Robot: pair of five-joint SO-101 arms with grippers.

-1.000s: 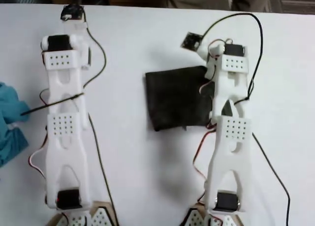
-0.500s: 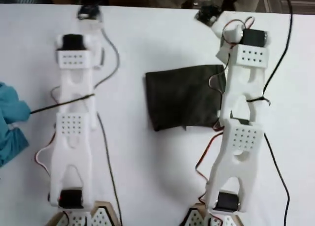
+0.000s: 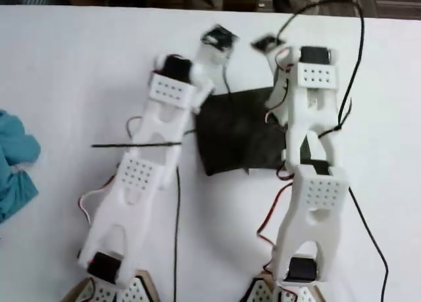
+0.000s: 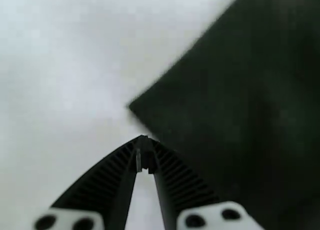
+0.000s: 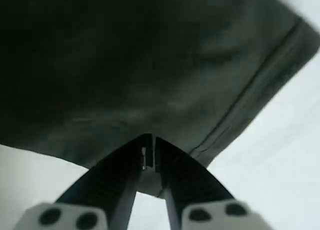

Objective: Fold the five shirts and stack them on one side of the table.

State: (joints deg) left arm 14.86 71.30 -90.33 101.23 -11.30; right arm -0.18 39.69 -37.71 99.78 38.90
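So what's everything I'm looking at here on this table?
table: one, white, under everything.
folded shirt: one, dark, mid-table between the arms.
crumpled cloth: one heap, teal, at the table's edge beside the left arm.
cables: several, mostly black, along both arms.
left gripper: one, black fingers shut, by a corner of the folded shirt.
right gripper: one, black fingers shut, over the folded shirt's edge.
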